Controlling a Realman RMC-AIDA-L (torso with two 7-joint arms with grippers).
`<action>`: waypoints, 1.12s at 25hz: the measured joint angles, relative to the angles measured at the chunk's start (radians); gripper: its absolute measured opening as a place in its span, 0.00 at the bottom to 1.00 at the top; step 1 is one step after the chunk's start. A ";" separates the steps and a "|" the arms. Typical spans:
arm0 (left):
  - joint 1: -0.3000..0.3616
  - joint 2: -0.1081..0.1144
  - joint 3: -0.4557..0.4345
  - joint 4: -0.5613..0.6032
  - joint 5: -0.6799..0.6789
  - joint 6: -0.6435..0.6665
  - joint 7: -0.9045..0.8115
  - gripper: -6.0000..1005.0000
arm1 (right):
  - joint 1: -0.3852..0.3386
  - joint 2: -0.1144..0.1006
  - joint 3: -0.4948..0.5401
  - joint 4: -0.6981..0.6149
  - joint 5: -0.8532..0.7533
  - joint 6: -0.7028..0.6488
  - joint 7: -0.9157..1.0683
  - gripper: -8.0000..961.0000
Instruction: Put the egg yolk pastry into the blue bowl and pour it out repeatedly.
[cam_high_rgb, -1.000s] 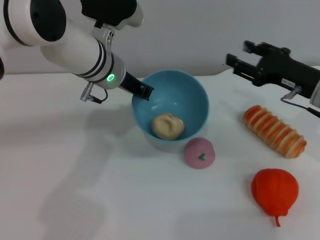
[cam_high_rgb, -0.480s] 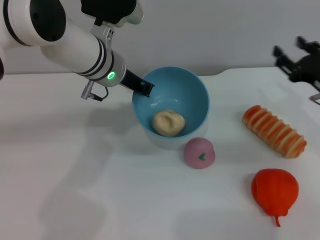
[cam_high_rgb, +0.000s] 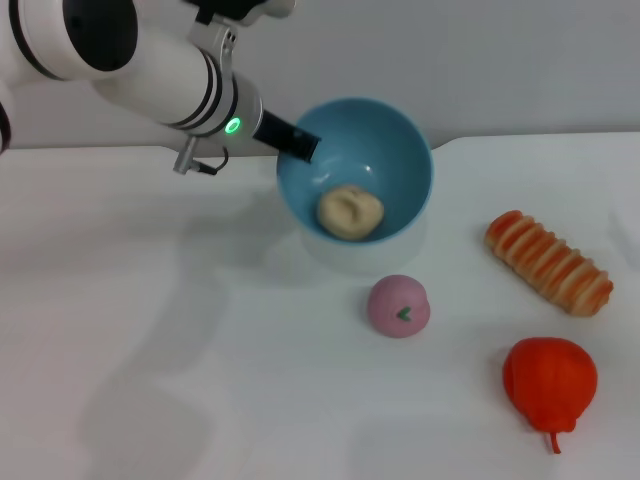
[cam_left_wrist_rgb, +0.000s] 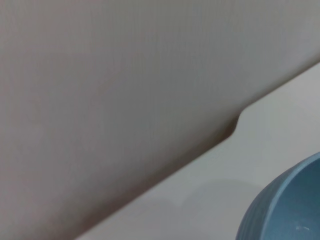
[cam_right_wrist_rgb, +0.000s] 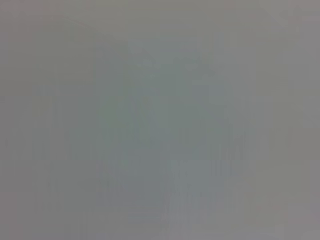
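Note:
The blue bowl (cam_high_rgb: 400, 170) hangs tilted above the table at centre back, its mouth turned toward the camera. My left gripper (cam_high_rgb: 297, 146) is shut on the bowl's left rim. Inside the bowl, low against its wall, lies the pale beige egg yolk pastry (cam_high_rgb: 350, 212). A slice of the blue bowl (cam_left_wrist_rgb: 285, 205) also shows in the left wrist view. My right gripper is out of view, and the right wrist view shows only plain grey.
A pink bun with a green mark (cam_high_rgb: 398, 306) lies on the white table (cam_high_rgb: 150, 350) just in front of the bowl. A striped orange-and-cream bread (cam_high_rgb: 548, 262) lies at the right, and a red-orange fruit (cam_high_rgb: 549, 379) sits at the front right.
My left gripper has lifted the bowl up and back to the right, with the pastry still inside. The right arm has withdrawn to the right, out of the head view.

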 joint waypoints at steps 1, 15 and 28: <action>0.000 0.000 0.006 -0.004 0.000 0.010 0.000 0.00 | -0.014 0.001 0.005 0.008 0.001 -0.014 -0.002 0.76; -0.001 -0.001 0.294 -0.193 0.015 0.341 0.001 0.01 | -0.037 0.000 0.036 0.167 0.000 -0.075 -0.071 0.76; -0.038 -0.008 0.434 -0.198 0.182 0.557 0.002 0.01 | -0.034 0.002 0.045 0.186 -0.003 -0.076 -0.071 0.76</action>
